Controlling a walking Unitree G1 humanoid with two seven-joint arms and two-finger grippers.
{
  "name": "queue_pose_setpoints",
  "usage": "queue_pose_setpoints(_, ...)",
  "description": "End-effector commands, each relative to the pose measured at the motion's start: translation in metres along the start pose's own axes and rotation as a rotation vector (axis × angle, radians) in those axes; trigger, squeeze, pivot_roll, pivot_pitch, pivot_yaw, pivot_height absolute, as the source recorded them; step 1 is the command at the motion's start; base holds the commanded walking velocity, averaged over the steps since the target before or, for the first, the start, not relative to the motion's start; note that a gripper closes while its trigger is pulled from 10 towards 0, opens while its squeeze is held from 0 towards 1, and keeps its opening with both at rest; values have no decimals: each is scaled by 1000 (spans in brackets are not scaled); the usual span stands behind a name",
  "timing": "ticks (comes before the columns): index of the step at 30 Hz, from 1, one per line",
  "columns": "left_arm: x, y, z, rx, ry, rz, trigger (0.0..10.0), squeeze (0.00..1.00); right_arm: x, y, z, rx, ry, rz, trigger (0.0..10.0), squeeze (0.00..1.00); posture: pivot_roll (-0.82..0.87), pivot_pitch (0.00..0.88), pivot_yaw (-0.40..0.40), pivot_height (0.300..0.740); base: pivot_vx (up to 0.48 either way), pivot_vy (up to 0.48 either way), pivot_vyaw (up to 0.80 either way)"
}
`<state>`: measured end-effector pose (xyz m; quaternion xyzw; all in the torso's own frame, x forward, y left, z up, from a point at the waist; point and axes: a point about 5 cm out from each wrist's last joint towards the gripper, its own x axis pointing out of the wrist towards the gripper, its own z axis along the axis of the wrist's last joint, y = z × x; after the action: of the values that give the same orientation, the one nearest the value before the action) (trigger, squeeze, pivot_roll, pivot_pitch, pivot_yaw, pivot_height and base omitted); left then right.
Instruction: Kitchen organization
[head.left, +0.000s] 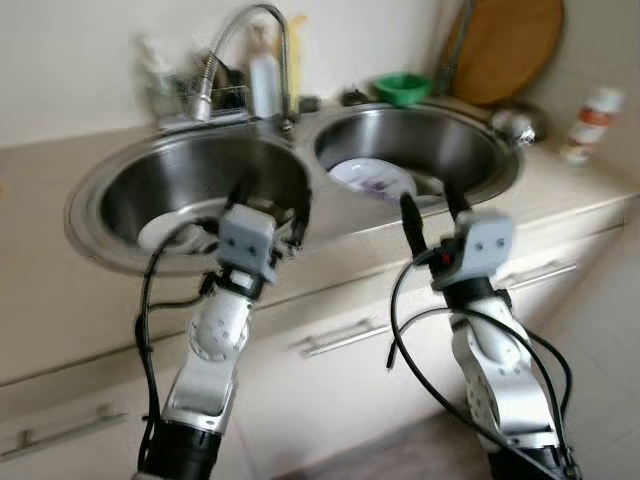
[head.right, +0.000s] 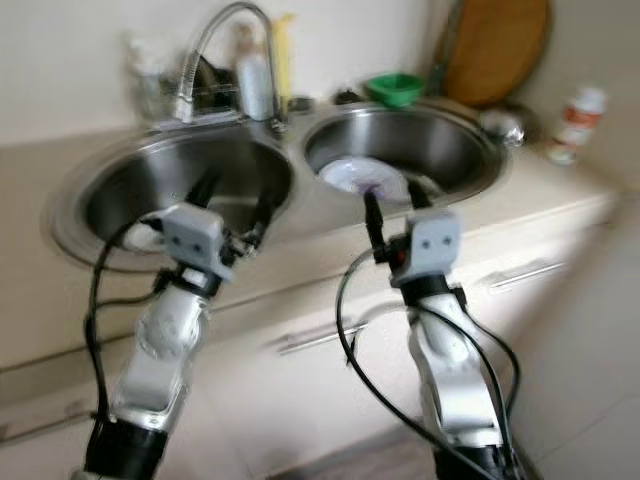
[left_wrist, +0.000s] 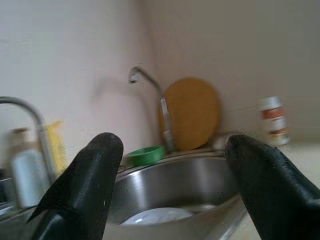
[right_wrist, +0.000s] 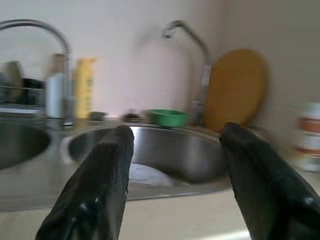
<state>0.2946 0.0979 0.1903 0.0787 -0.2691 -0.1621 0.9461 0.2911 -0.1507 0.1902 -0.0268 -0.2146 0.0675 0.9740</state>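
Parted hand (right_wrist: 175, 165), perhaps a plate (right_wrist: 147, 176) beyond

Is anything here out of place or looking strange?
Nothing is spilled or broken. A white plate leans tilted in the right sink instead of lying flat, and another plate sits in the left sink.

Glossy steel sink (head.left: 120, 190), wooden board (head.left: 505, 45)

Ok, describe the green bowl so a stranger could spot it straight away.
Find the double steel sink set in the beige counter. Behind the right-hand basin's far rim, just left of the round wooden board leaning on the wall, sits the green bowl. It is the one bright green thing there.
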Motion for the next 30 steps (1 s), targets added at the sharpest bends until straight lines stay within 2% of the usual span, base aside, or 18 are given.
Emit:
queue_pose_setpoints(1, -1, 6, -2, 4, 11, 7, 10000, 0, -1, 7, 3, 9, -20, 23, 10000, 0, 40, 0, 31, 740, -266, 401, -800)
queue_pose_setpoints(5, -4, 3, -4, 3, 21, -7, 10000, 0, -11, 5, -4, -4, 13, 30, 10000, 0, 38, 0, 29, 740, 0, 464, -800)
queue_pose_setpoints(10, -6, 3, -6, 1, 23, 1, 10000, 0, -14, 3, -7, -10, 27, 25, 10000, 0, 35, 0, 30, 740, 0, 422, -800)
queue_pose_setpoints(13, -6, 2, -5, 12, 8, -8, 10000, 0, -16, 2, -8, -14, 34, 20, 10000, 0, 32, 0, 30, 740, 0, 0, -800)
queue_pose_setpoints(14, -6, 1, -7, 35, 30, -20, 10000, 0, -16, 1, -9, -16, 37, 17, 10000, 0, 32, 0, 30, 740, 0, 0, -800)
queue_pose_setpoints(17, -6, 0, -9, 35, 36, -29, 10000, 0, -16, 1, -9, -18, 39, 15, 10000, 0, 31, 0, 31, 740, 0, 0, -800)
queue_pose_setpoints(19, -5, -2, -10, 60, 48, -41, 10000, 0, -17, 0, -10, -16, 41, 9, 10000, 0, 27, 0, 33, 740, 0, -480, -800)
queue_pose_setpoints(23, -6, -3, -10, 41, 40, -35, 10000, 0, -16, -2, -10, -13, 46, -1, 10000, 0, 27, 0, 31, 740, 0, -474, -800)
queue_pose_setpoints(27, -7, -1, -11, 3, 45, -17, 10000, 0, -16, -2, -11, -9, 51, -9, 10000, 0, 29, 0, 30, 740, 0, 88, -800)
queue_pose_setpoints(30, -7, 0, -10, 18, 38, -21, 10000, 0, -15, -2, -12, -9, 54, -11, 10000, 0, 31, 0, 29, 740, 0, 357, -800)
